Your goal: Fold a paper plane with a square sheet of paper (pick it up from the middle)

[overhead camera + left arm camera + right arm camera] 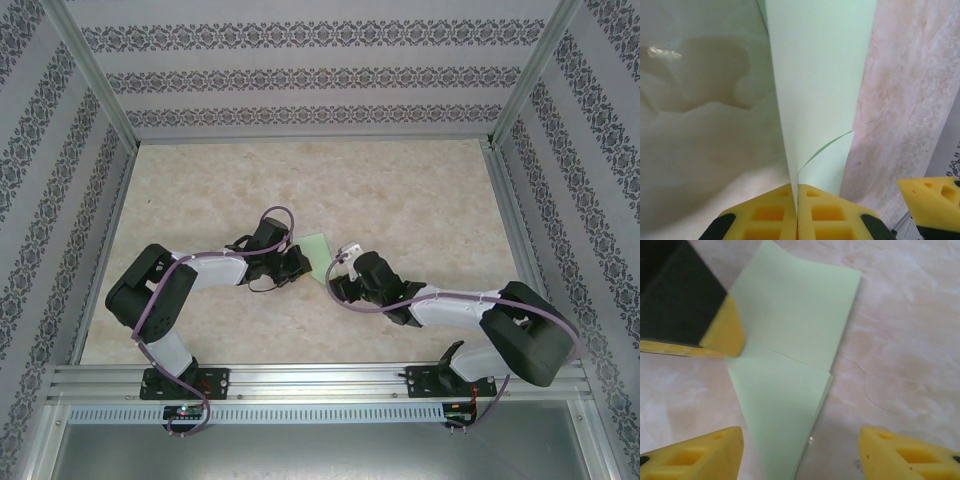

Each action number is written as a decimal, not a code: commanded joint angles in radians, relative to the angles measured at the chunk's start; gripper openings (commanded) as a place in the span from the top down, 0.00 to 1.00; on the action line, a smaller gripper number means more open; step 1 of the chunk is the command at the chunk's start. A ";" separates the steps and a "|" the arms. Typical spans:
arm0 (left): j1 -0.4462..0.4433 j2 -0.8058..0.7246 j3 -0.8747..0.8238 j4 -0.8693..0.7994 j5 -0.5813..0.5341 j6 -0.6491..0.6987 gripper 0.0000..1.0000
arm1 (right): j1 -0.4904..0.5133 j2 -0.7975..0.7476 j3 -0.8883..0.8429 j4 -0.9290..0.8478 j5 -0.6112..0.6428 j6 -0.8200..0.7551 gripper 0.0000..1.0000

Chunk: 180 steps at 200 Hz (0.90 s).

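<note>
The pale green sheet of paper (318,247) lies folded on the table between the two arms. In the right wrist view the paper (790,315) has a triangular flap tapering toward the camera. My left gripper (298,265) is shut on the paper's left edge, and its yellow pads (820,215) pinch the sheet (820,75) where the layers meet. My right gripper (800,436) is open, its fingers (695,455) standing either side of the tapered end without touching it. The left gripper's finger (722,335) presses at the paper's upper left.
The marble-patterned tabletop (400,190) stretches bare behind the arms. Patterned walls (300,80) and metal frame posts (95,75) close in the back and sides. The right gripper's yellow finger (935,200) sits close beside the left gripper.
</note>
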<state>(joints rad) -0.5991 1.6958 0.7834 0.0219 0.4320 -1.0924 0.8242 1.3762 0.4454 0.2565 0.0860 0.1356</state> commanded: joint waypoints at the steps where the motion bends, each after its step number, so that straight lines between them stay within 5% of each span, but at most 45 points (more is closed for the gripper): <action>1: -0.015 -0.036 0.030 -0.041 -0.017 -0.027 0.92 | 0.045 0.045 0.009 0.119 0.075 -0.148 0.38; 112: -0.015 -0.048 0.047 -0.077 -0.013 -0.031 0.92 | 0.133 0.309 0.053 0.374 0.200 -0.288 0.47; 180: -0.015 -0.050 0.053 -0.086 -0.010 -0.035 0.92 | 0.133 0.369 0.052 0.452 0.200 -0.292 0.66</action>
<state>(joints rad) -0.5991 1.6737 0.8112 -0.0360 0.4290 -1.1095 0.9493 1.7321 0.4828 0.6296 0.2699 -0.1566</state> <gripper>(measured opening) 0.080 0.369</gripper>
